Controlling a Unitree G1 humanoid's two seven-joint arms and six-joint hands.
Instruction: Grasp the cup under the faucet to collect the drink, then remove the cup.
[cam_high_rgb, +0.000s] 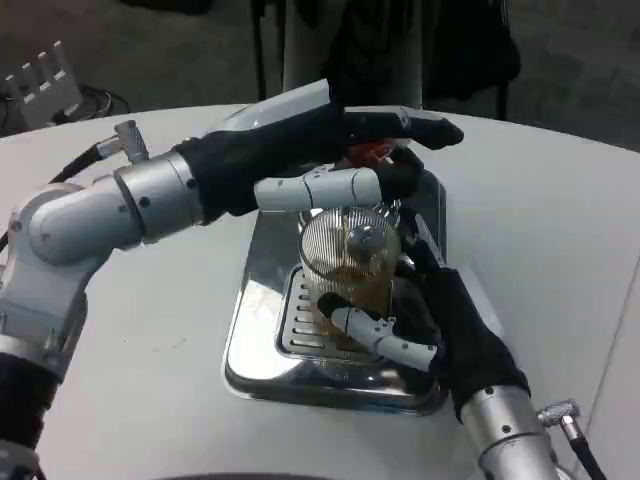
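Observation:
A ribbed clear cup (350, 262) with amber drink in its lower part stands on the slotted grate (300, 318) of a shiny metal drip tray (252, 352), under the faucet. My right hand (452, 335) wraps the cup from the right: its thumb crosses the front of the cup's base and its fingers lie along the far right side. Above the cup my left hand (320, 150) lies flat on top of the dispenser, fingers stretched over a red part (368, 152), thumb just above the cup's rim. The spout itself is hidden by that hand.
The white round table (150, 320) has bare room to the left and right of the tray. A white ribbed object (40, 85) sits at the far left beyond the table's edge. Dark floor and stands lie behind.

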